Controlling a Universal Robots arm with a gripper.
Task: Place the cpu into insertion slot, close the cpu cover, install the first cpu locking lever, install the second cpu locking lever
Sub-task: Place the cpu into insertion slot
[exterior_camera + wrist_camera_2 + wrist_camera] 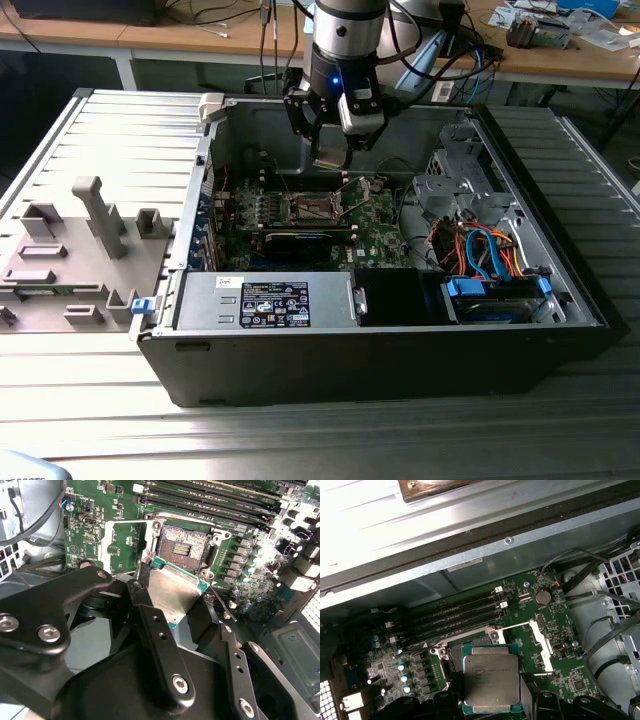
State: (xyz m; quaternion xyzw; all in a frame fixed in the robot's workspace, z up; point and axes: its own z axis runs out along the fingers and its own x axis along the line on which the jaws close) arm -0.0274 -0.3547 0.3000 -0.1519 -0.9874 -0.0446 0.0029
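Note:
My gripper (329,158) hangs inside the open computer case, just above the green motherboard (385,235). It is shut on the cpu (175,597), a flat square chip with a silvery top and a green rim. In the first wrist view the cpu (491,680) sits between the black fingers (150,625) and covers most of the socket. The insertion slot (182,545) lies bare beneath, with a dark centre and a metal rim. The cpu cover (122,540) is swung open beside the slot. A thin wire lever (221,602) stands free next to it.
Long black memory slots (455,615) run beside the socket. A grey power supply (265,300) fills the case front. A drive cage with blue and orange cables (490,260) is on the exterior view's right. A grey fixture tray (70,250) sits outside on the exterior view's left.

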